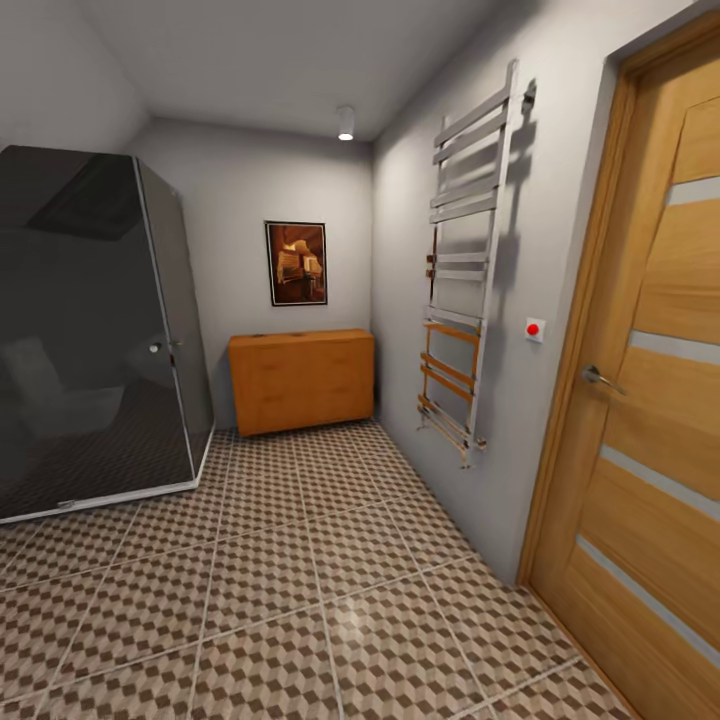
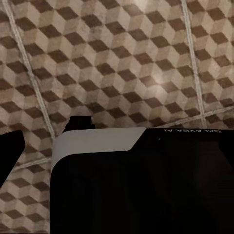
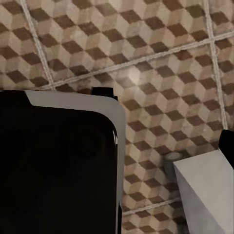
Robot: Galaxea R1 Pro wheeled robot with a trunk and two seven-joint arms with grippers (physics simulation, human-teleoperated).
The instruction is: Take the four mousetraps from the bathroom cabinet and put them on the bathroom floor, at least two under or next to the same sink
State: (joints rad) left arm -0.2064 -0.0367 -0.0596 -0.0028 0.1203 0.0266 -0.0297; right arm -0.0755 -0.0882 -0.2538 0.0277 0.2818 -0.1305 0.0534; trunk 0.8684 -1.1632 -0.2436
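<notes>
The orange-brown wooden cabinet [image 1: 300, 380] stands against the far wall, several tiles ahead of me, with its fronts shut. The mousetraps are hidden or too small to make out from here, and the sink is out of view. The cube-patterned bathroom floor [image 1: 300, 580] stretches from me to the cabinet. In the left wrist view one dark fingertip [image 2: 9, 153] hangs over the bathroom floor [image 2: 122, 58] beside my black and white body [image 2: 141, 185]. The right wrist view has a dark fingertip [image 3: 227, 146] over the bathroom floor [image 3: 161, 58].
A dark glass shower cabin [image 1: 90, 330] fills the left side. On the right wall hang a chrome towel radiator [image 1: 465, 290] and a red button [image 1: 534, 329], with a wooden door [image 1: 650, 400] nearer me. A pale grey block [image 3: 204, 192] sits low beside my body.
</notes>
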